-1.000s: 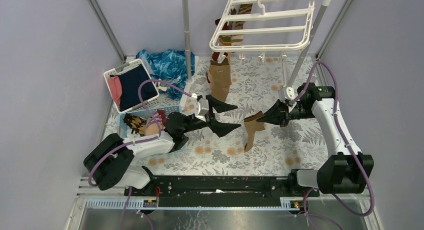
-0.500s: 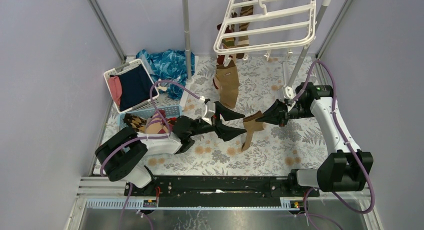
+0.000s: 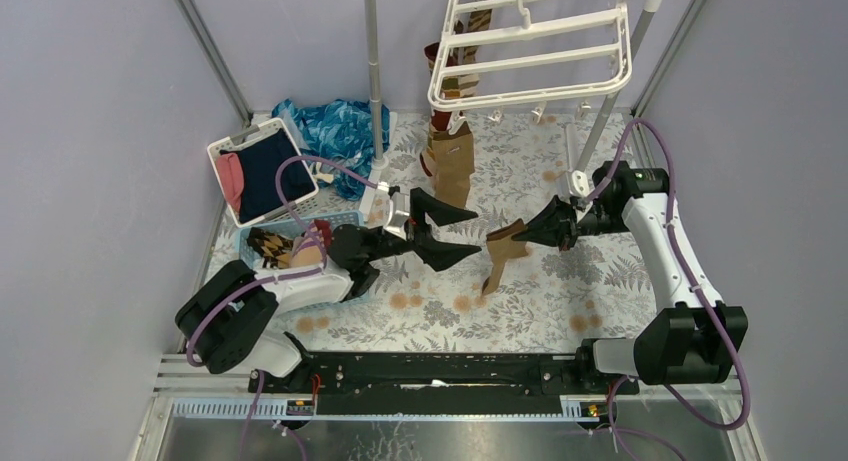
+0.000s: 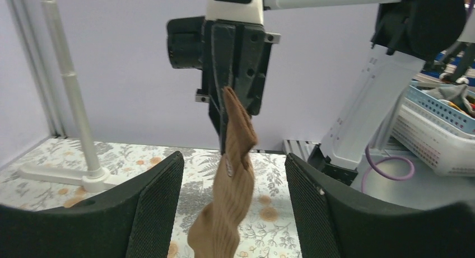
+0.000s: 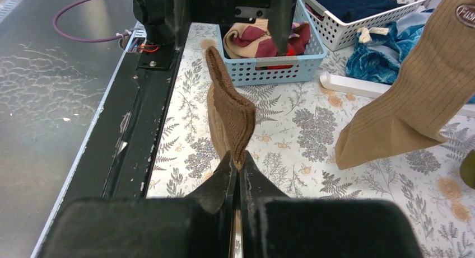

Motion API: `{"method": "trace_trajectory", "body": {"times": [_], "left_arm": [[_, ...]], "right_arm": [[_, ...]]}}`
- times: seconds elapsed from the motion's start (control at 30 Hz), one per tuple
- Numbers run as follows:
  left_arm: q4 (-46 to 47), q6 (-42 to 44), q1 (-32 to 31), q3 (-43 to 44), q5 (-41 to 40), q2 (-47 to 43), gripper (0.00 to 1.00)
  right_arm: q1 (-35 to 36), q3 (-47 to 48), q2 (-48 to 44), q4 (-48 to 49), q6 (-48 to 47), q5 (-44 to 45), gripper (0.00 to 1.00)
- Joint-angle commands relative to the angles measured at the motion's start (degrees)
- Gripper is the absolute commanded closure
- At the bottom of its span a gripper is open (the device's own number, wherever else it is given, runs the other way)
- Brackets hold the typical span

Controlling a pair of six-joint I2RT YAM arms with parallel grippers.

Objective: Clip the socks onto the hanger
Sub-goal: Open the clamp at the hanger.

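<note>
While the right fingers (image 5: pixel 238 177) stay clenched on the cuff edge of the brown sock (image 3: pixel 500 253), holding it up so that its length hangs toward the floral tabletop (image 3: pixel 560 301), the left fingers (image 3: pixel 462 249) have drawn back. Half a second ago their tips were just beside the sock; now a clear gap lies between them and it. They are spread wide and grasp nothing. From the left wrist the sock hangs in line with the gap between the two pads, but beyond them and untouched.

The right arm and the sock have hardly shifted over the last second. The hanger (image 3: pixel 530 56) hangs at the top of the overhead view, well apart from the held sock, and has swung a little since the earlier frames. A tan sock (image 3: pixel 455 161) is already clipped to its near left corner and sways with it; striped socks (image 3: pixel 468 26) hang behind the frame.

More socks lie in the blue basket (image 3: pixel 345 221) beside the left arm, next to the white basket (image 3: pixel 225 146).
</note>
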Motion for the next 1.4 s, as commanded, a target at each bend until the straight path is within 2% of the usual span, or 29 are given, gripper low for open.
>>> {"method": "trace_trajectory", "body": {"times": [0.0,0.37,0.67,0.87,0.9,0.93,1.0,1.03,1.07,1.1,1.17,1.23,1.3,1.37], "left_arm": [[7.84,-3.74,-0.10,-0.23,5.31,2.11,0.28],[8.45,-1.84,-2.93,0.16,0.46,5.00,0.29],[8.59,-1.14,-4.49,0.85,-5.43,6.96,0.39],[8.67,0.06,-6.10,2.20,-9.63,8.40,0.41],[8.71,0.13,-6.32,2.61,-9.39,8.78,0.43],[8.79,0.03,-6.43,3.13,-8.88,9.19,0.53],[8.93,-0.31,-6.51,3.71,-8.03,9.56,0.84],[9.08,-0.15,-6.46,3.72,-7.71,9.56,0.95],[9.34,-0.05,-6.46,3.58,-7.79,9.40,1.00],[9.53,0.13,-6.50,3.12,-8.15,9.12,1.00],[9.56,0.62,-6.25,1.82,-8.79,8.11,1.00],[9.51,0.29,-5.54,0.74,-8.88,7.16,1.00],[9.51,-0.67,-4.73,-0.27,-8.36,6.35,1.00],[9.51,-1.39,-3.93,-1.09,-7.71,5.63,1.00]], "right_arm": [[0.59,3.09,-0.52,-1.35,-0.01,-1.81,1.00],[1.11,3.67,0.89,-1.56,0.18,-2.08,1.00],[1.38,3.68,0.95,-1.56,0.42,-2.40,1.00],[1.45,3.36,0.76,-1.60,0.58,-2.45,1.00],[1.49,3.32,0.81,-1.51,0.59,-2.47,1.00],[1.49,3.30,0.85,-1.55,0.59,-2.43,1.00],[1.52,3.40,0.77,-1.55,0.64,-2.27,1.00],[1.52,3.52,0.69,-1.52,0.79,-1.99,0.98],[1.52,3.75,0.61,-1.56,0.98,-1.56,0.91],[1.49,4.13,0.47,-1.51,1.40,-0.94,0.79],[1.03,5.30,0.14,-1.10,2.60,0.94,0.36],[-0.48,6.47,-0.68,2.50,7.64,2.90,0.03],[-4.11,7.11,-2.54,11.33,18.03,3.91,0.00],[-7.54,6.39,-5.47,24.30,32.64,4.54,0.00]]}}
